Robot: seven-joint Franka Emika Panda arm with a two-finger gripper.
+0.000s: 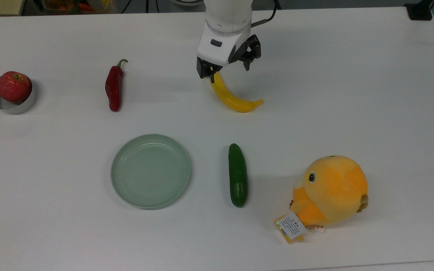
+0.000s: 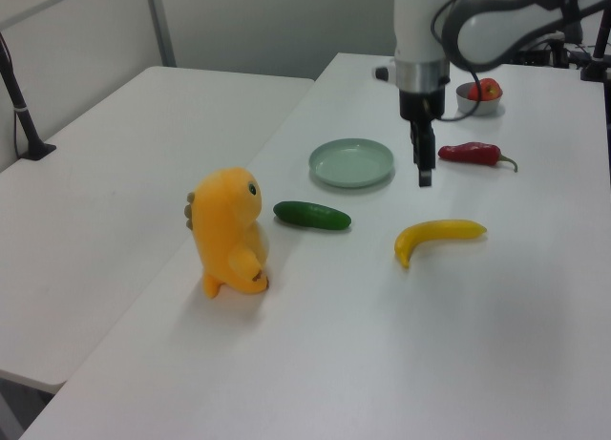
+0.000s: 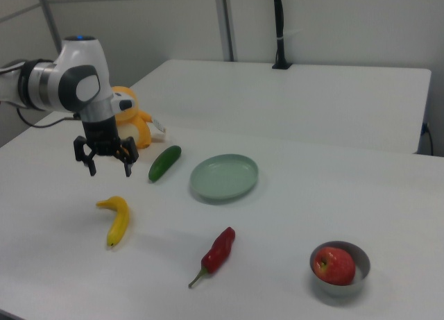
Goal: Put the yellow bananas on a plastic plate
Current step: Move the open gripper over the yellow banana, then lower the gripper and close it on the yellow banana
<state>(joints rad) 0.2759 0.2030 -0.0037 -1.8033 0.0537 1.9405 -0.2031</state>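
A curved yellow banana (image 1: 232, 99) lies on the white table toward the top view's upper middle; it also lies in the left view (image 2: 439, 234) and the right view (image 3: 119, 221). My gripper (image 1: 229, 72) hovers open over the banana's upper end, fingers spread, holding nothing. In the right view the gripper (image 3: 109, 169) hangs clearly above the table, apart from the fruit. In the left view the gripper (image 2: 423, 168) points straight down. The pale mint-green plate (image 1: 151, 171) rests empty below and to the top view's left of the banana, seen too as the plate (image 2: 351, 161) and the plate (image 3: 224, 176).
A dark green cucumber (image 1: 237, 175) lies between plate and an orange plush toy (image 1: 330, 192). A red chili pepper (image 1: 113, 88) lies at the top view's left of the banana. A red apple (image 1: 13, 86) sits in a grey metal dish (image 1: 11, 108) at the far left.
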